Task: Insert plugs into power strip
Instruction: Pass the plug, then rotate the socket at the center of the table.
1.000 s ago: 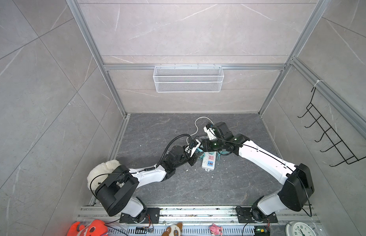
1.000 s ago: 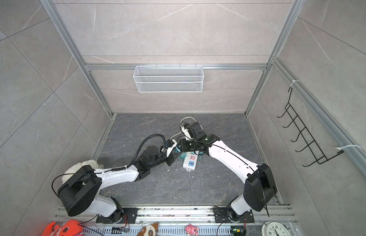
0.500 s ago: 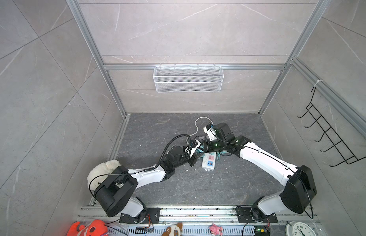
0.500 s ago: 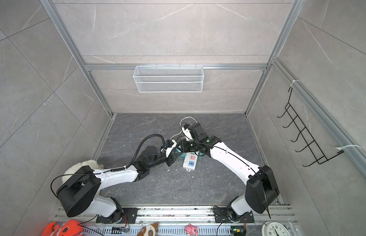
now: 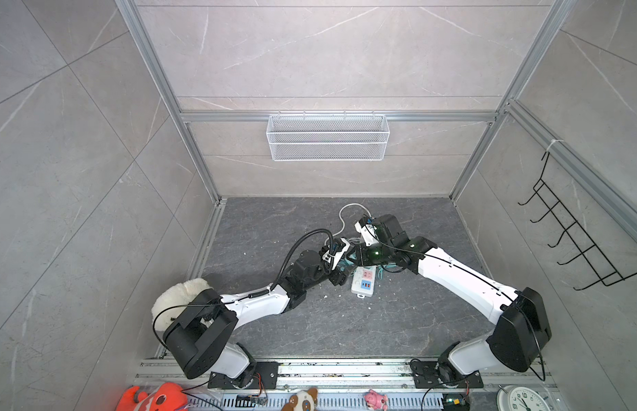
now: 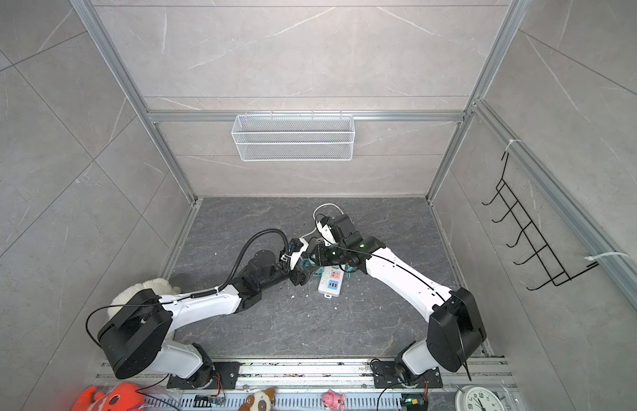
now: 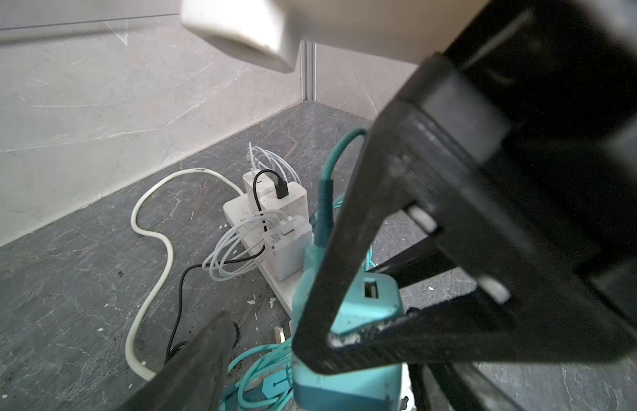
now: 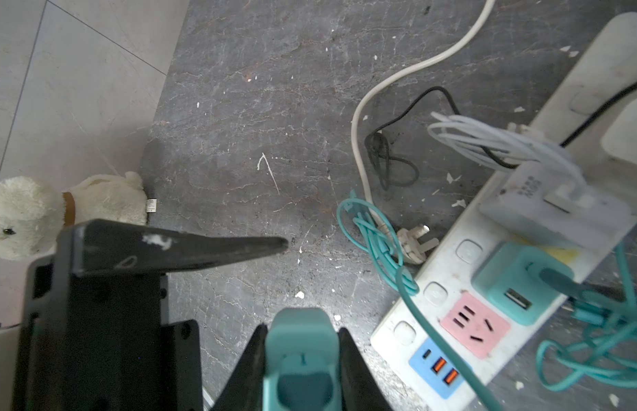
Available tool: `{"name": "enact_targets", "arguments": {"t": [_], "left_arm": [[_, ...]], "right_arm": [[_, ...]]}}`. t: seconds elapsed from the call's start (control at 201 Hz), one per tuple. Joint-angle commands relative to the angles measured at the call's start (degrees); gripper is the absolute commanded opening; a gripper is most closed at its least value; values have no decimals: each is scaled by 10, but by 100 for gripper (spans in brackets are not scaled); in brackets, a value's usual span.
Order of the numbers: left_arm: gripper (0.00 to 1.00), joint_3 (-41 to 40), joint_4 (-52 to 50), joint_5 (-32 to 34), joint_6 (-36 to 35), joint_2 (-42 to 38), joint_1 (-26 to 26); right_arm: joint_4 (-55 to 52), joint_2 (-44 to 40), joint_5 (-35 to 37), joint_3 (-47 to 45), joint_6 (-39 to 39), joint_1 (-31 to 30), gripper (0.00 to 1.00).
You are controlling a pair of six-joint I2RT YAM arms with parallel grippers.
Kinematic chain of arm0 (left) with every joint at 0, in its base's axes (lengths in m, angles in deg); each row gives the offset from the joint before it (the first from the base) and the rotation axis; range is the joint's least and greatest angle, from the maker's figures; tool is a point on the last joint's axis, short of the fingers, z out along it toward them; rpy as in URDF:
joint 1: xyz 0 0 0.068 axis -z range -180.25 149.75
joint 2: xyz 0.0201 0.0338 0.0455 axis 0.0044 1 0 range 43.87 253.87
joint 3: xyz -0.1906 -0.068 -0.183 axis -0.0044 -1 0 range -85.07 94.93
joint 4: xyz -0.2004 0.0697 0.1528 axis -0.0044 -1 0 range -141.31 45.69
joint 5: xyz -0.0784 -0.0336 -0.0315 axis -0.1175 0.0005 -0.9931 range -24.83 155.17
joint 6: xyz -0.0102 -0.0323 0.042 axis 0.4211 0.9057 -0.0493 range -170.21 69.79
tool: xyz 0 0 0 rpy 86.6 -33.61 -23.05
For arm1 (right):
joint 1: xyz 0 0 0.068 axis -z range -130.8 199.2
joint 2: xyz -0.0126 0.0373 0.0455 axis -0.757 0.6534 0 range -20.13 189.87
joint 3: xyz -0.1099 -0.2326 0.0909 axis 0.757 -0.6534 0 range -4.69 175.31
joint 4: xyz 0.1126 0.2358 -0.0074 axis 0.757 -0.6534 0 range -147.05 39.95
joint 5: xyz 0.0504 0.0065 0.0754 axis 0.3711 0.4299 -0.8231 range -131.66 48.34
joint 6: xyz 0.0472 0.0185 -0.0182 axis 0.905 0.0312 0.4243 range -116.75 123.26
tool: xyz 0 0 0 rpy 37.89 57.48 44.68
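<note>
Since 1 second ago the arms have hardly shifted, but the left gripper [image 5: 339,274] has spread its jaws wide and holds nothing. The right gripper [image 8: 303,330] has closed tight on a teal plug [image 8: 303,359].

In both top views the 2 grippers meet nose to nose over the power strip [image 5: 363,286] and hide most of it. Only its near end shows, with pink and blue faces. Its long axis runs from the front rail toward the back wall, leaning slightly. A white plush toy [image 5: 178,295] sits by the left arm's base. A wire basket [image 5: 327,137] hangs on the back wall and a hook rack [image 5: 573,245] on the side wall.

The left wrist view adds what the top views hide: 3 white plugs [image 7: 287,245] stand upright in a row on the strip, their cables coiled beside them. The thick white cord [image 7: 150,227] loops over the floor. Black gripper parts close to the lens cover the strip's near end.

The right wrist view shows the held plug lengthwise between 2 black fingers [image 8: 356,373]. It is above bare floor just beside the strip's blue end, not over any socket, and its prongs are hidden. Another teal plug [image 8: 516,284] sits seated next to the pink socket [image 8: 475,325]. A teal cable [image 8: 406,284] crosses the strip's blue panel, and the cord's pronged plug [image 8: 415,238] lies beside the strip.
</note>
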Motion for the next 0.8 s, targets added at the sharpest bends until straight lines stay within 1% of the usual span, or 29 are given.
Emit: {"name": "enact_targets", "arguments": {"t": [0.0, 0.06, 0.1, 0.134, 0.149, 0.388, 0.572, 0.642, 0.742, 0.791], "left_arm": [[84, 21, -30, 11, -4, -41, 2], [87, 24, -59, 16, -6, -56, 2], [92, 23, -75, 22, -7, -67, 2], [99, 20, -87, 26, -7, -78, 2], [100, 19, -91, 28, -8, -84, 2], [100, -20, -104, 78, -9, -156, 2], [100, -19, -139, 114, 9, -171, 2], [100, 0, -173, 129, 17, -165, 2], [100, 50, -270, 153, 51, -161, 2], [100, 61, -295, 157, 64, -163, 2]], "right_arm": [[-15, -24, 16, 37, 2, 5, 11], [-20, -26, 18, 50, 2, 6, 10], [-26, -27, 18, 60, 2, 7, 10], [-31, -29, 19, 69, 1, 8, 10], [-34, -30, 19, 74, 2, 8, 10], [-57, -50, 15, 136, 0, 10, 10], [-75, -60, 17, 181, 0, 11, 10], [-81, -71, 22, 183, -5, 15, 11], [-89, -89, 23, 178, -5, 32, 11], [-96, -97, 21, 176, -5, 42, 11]]}}
